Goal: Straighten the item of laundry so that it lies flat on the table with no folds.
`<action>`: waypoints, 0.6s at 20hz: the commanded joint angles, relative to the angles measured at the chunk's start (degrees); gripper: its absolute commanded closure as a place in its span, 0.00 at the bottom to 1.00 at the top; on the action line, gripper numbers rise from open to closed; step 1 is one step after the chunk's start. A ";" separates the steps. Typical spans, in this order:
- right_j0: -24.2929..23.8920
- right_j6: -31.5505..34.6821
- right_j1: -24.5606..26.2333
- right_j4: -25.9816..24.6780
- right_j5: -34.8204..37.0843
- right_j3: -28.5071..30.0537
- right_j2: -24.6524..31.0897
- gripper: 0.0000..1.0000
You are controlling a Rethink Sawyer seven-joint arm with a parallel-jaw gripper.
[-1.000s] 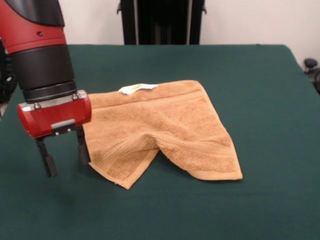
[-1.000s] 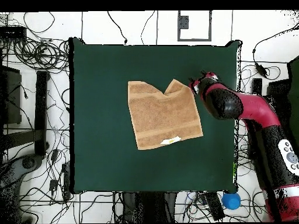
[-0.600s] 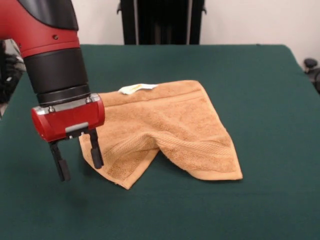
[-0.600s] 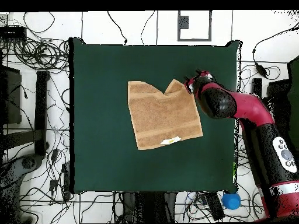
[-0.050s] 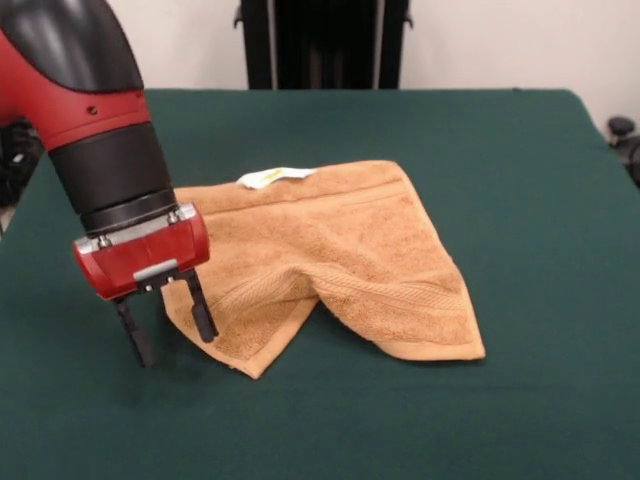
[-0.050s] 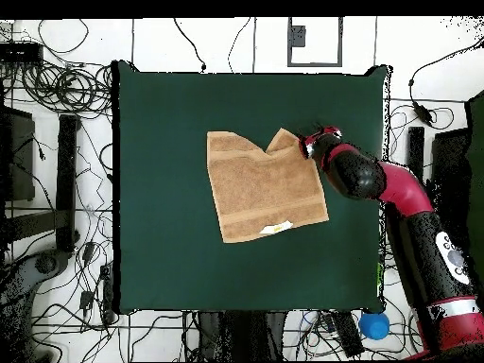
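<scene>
In the front view, the green counter [image 5: 520, 200] fills most of the picture. Closest to the camera is a pointed corner of the tan-orange towel [image 5: 340, 260], at about 7 o'clock from the towel's middle. That corner points out toward the camera, and a raised fold runs across the cloth beside it. Another corner lies flat at about 4 o'clock.

The end effector [image 5: 168, 327] hangs at 9 o'clock from the towel's middle, at the towel's edge. Its two black fingers [image 5: 203, 315] are spread apart and hold nothing. One finger is over the cloth's edge and the other is over bare counter.

Farther back, a small white tag [image 5: 274, 177] lies on the towel's far edge at about 11 o'clock. The red and black arm [image 5: 95, 110] slants up at about 10 o'clock.
</scene>
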 commanded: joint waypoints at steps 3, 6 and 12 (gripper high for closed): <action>4.68 -0.07 -1.26 -3.29 -2.09 8.70 -0.90 0.00; 5.87 3.63 -2.70 -4.32 -4.27 9.89 -2.22 0.00; 10.46 9.16 -8.49 -8.51 -11.08 10.99 -6.59 0.00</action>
